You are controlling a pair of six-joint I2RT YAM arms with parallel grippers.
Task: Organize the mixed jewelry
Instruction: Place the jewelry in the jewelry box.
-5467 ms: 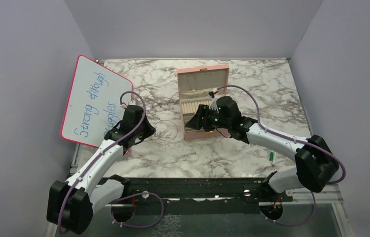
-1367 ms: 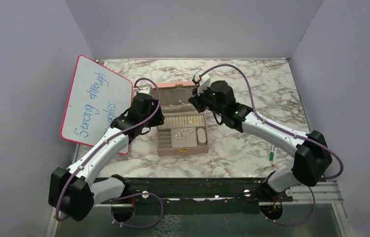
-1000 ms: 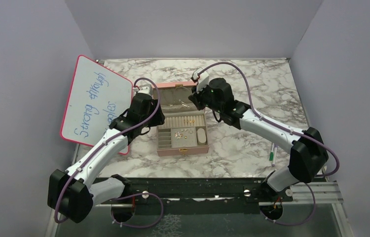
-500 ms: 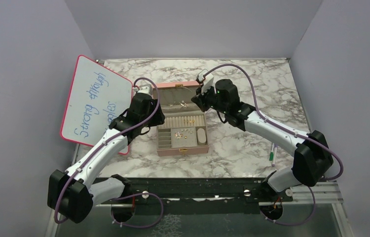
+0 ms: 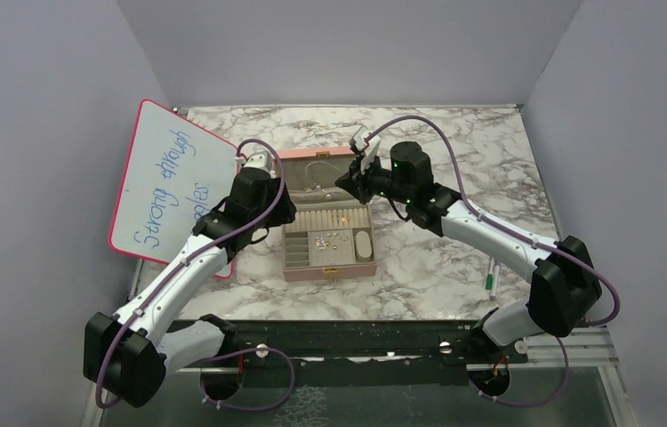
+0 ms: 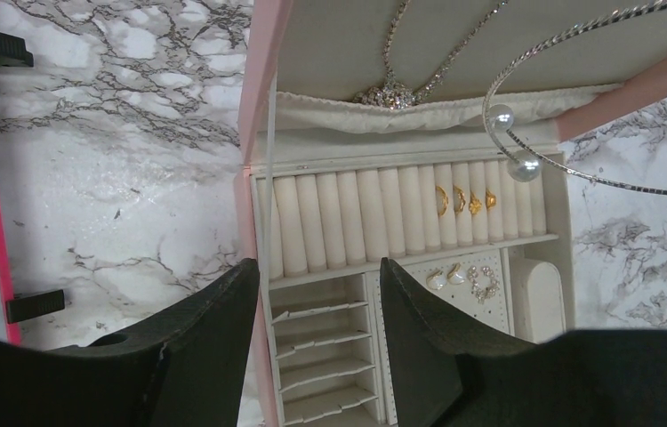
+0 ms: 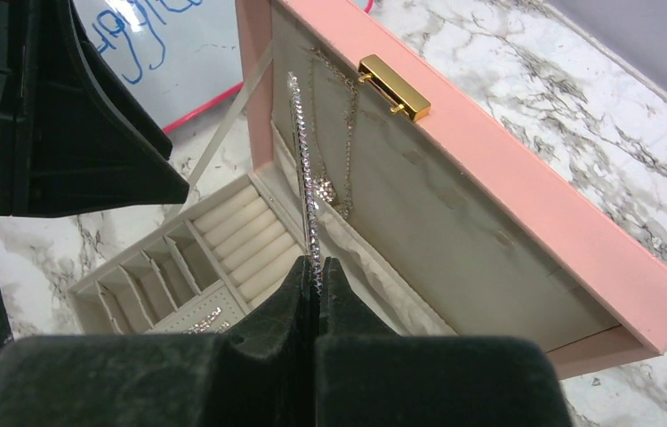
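Observation:
The pink box (image 5: 330, 269) lies open mid-table with its lid (image 7: 490, 196) laid back. Gold rings (image 6: 463, 199) sit in the ring rolls, and pale earrings (image 6: 445, 277) and a sparkly piece (image 6: 484, 283) rest on the tray below. A necklace (image 6: 392, 92) lies in the lid. My right gripper (image 7: 315, 267) is shut on a thin silver hoop (image 7: 303, 160) with two pearls (image 6: 512, 140), held over the lid. My left gripper (image 6: 317, 294) stands open astride the box's left wall, holding nothing.
A pink-framed whiteboard (image 5: 165, 187) leans at the left, close behind my left arm. A green-and-white marker pen (image 5: 491, 283) lies on the marble at the right, near my right arm's base. Grey walls close in the back and both sides.
The box was drawn nearer and leftwards, its lid laid back. In the last second my right wrist shifted slightly right with the hoop. Before that, my left arm rose and its gripper opened.

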